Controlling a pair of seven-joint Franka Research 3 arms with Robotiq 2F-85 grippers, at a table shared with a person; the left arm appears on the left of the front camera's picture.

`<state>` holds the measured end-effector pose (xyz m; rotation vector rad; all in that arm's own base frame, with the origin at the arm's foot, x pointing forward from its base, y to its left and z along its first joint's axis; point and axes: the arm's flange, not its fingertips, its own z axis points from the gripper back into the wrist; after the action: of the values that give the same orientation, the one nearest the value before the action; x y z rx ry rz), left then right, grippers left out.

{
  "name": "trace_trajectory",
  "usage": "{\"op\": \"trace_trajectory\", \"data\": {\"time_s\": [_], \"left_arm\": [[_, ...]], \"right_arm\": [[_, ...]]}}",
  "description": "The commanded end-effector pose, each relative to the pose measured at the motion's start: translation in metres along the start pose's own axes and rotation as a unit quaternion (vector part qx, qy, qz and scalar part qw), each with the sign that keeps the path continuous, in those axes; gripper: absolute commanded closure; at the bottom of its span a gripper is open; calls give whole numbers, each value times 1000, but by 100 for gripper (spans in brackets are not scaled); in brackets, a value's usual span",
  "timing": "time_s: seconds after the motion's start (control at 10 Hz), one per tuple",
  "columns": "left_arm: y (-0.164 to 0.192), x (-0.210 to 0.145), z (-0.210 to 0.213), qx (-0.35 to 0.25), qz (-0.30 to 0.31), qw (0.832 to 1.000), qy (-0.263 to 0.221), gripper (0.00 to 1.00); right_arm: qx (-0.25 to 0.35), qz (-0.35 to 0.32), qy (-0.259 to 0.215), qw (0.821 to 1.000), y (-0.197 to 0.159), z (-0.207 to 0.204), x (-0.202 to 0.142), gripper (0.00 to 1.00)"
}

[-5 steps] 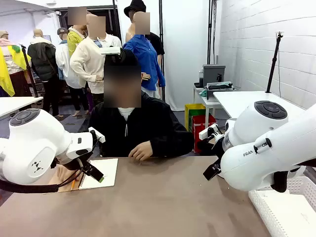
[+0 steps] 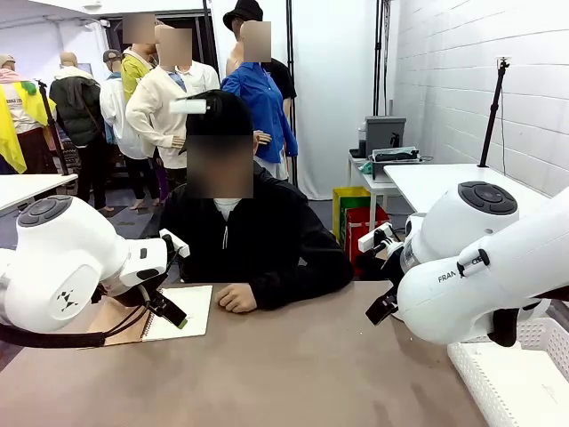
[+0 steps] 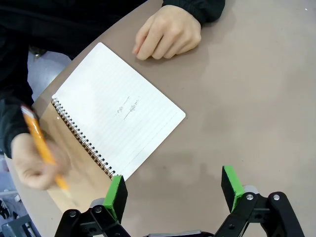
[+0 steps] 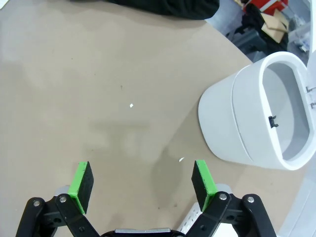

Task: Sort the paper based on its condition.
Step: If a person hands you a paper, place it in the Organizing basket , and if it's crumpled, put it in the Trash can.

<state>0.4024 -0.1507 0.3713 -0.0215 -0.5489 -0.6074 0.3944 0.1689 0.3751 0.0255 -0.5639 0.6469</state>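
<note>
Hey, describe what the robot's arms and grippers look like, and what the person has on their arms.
The left arm and right arm are glossy white with rounded joints and dark grey end caps; the right one bears black lettering. A black cable runs beneath the left arm. The left gripper and right gripper are black with green pads. The person's sleeves are black.
</note>
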Motion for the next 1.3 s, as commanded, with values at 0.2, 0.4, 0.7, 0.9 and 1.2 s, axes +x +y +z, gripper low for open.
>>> {"op": "trace_trajectory", "data": {"time_s": [0.2, 0.4, 0.7, 0.9, 1.2], "left_arm": [[0, 0, 0, 0, 1, 1000, 0, 0], [0, 0, 0, 0, 1, 1000, 0, 0], [0, 0, 0, 0, 1, 1000, 0, 0], [0, 0, 0, 0, 1, 1000, 0, 0], [0, 0, 0, 0, 1, 1000, 0, 0]], "right_arm": [[0, 0, 0, 1000, 0, 0, 0, 0], [0, 0, 0, 1000, 0, 0, 0, 0], [0, 0, 0, 1000, 0, 0, 0, 0], [0, 0, 0, 1000, 0, 0, 0, 0], [0, 0, 0, 1000, 0, 0, 0, 0]]}}
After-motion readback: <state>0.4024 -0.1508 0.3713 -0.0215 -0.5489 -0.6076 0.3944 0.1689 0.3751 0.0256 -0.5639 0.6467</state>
